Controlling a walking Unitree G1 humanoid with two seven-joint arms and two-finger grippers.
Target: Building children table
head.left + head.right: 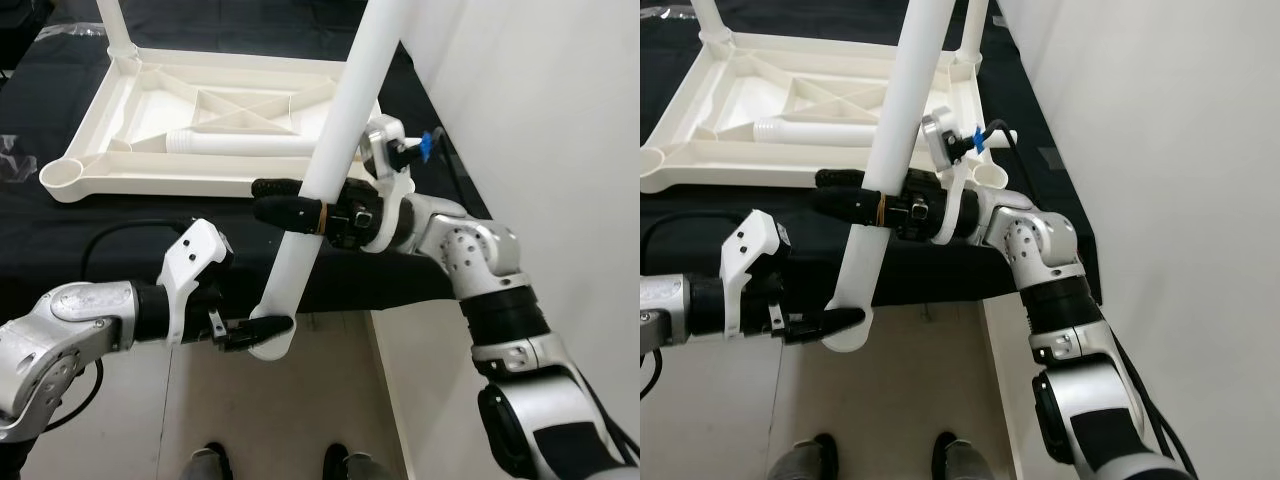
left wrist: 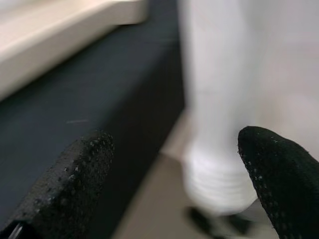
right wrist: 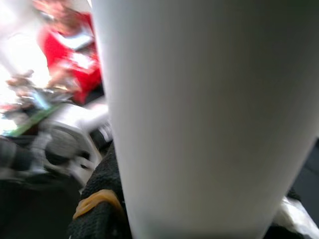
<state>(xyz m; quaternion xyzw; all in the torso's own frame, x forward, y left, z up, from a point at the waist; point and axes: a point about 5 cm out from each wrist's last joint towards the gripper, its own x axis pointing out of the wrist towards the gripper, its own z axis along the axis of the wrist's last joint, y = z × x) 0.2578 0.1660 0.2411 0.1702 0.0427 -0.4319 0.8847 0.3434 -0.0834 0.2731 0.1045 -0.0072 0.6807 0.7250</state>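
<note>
The white table top (image 1: 100, 170) lies upside down on a black-covered surface. One leg (image 1: 115, 25) stands in its far left corner, and a loose leg (image 1: 240, 145) lies inside it. My right gripper (image 1: 290, 212) is shut on a long white leg (image 1: 345, 110) at mid-length and holds it tilted in front of the table edge. That leg looms close in the right wrist view (image 3: 199, 124). My left gripper (image 1: 245, 335) is open at the leg's lower end (image 1: 272, 335), and its fingertips (image 2: 279, 174) flank the tube.
A white wall (image 1: 540, 100) runs along the right. A black cable (image 1: 110, 235) loops from my left arm in front of the cloth. Two shoes (image 1: 205, 462) show on the pale floor below. An empty corner socket (image 1: 62, 175) sits at the table's near left.
</note>
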